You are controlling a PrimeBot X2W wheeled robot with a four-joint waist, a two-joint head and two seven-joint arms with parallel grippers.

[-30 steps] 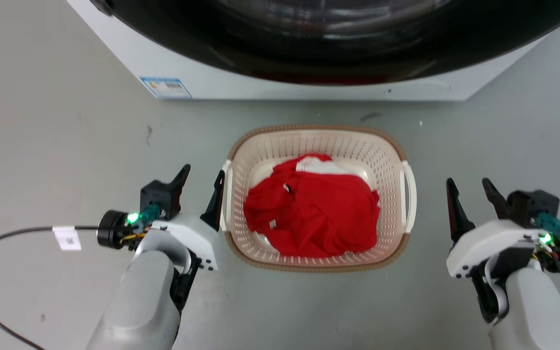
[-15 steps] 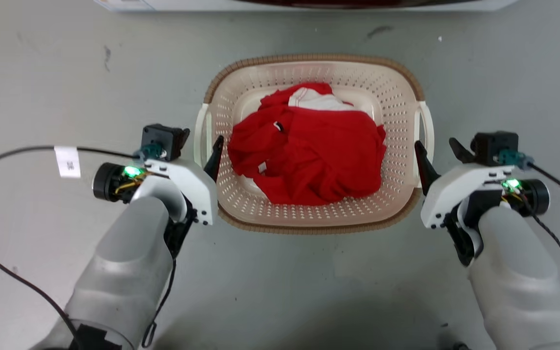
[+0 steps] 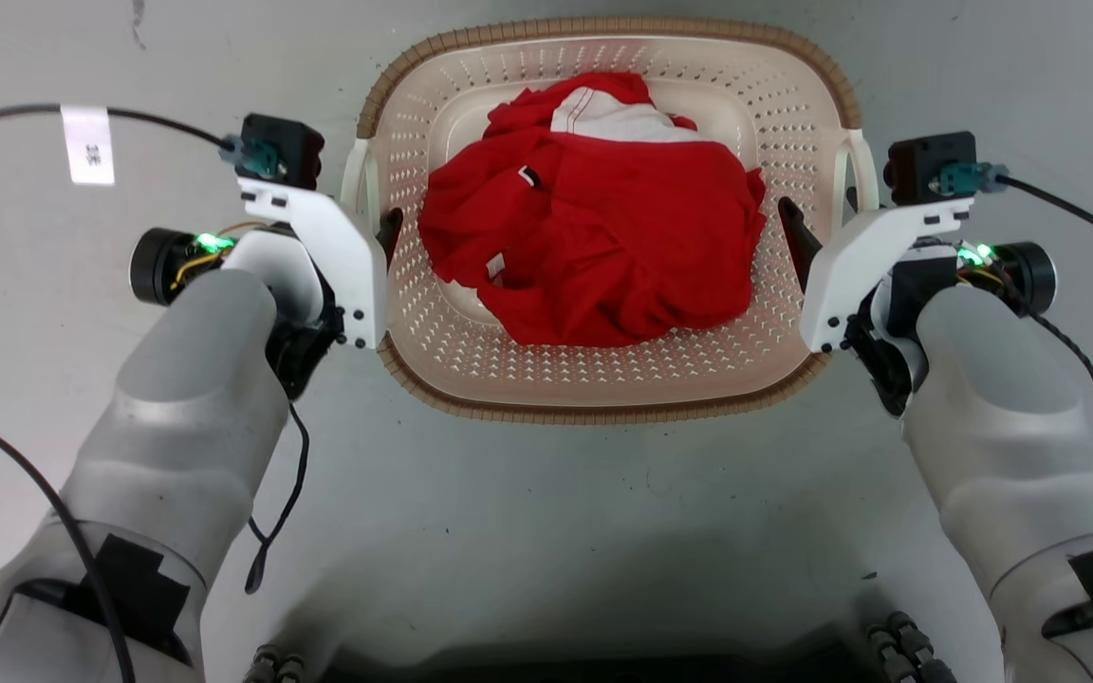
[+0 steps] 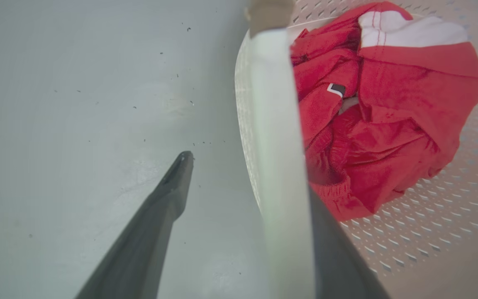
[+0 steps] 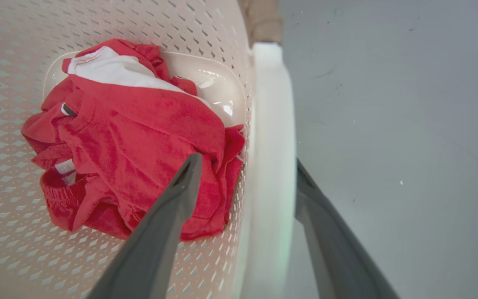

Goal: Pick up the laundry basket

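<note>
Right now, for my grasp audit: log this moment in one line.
phase: pre-grasp | left claw: open, astride left handle | right claw: open, astride right handle | basket: on floor

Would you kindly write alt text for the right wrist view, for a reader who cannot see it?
The right gripper, jaws open, straddles the white side handle of the cream laundry basket. One dark finger is inside the basket, over a crumpled red garment with a white patch; the other is outside, over the grey floor.

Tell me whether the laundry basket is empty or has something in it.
Not empty: a crumpled red garment lies inside the laundry basket, covering most of its floor.
</note>
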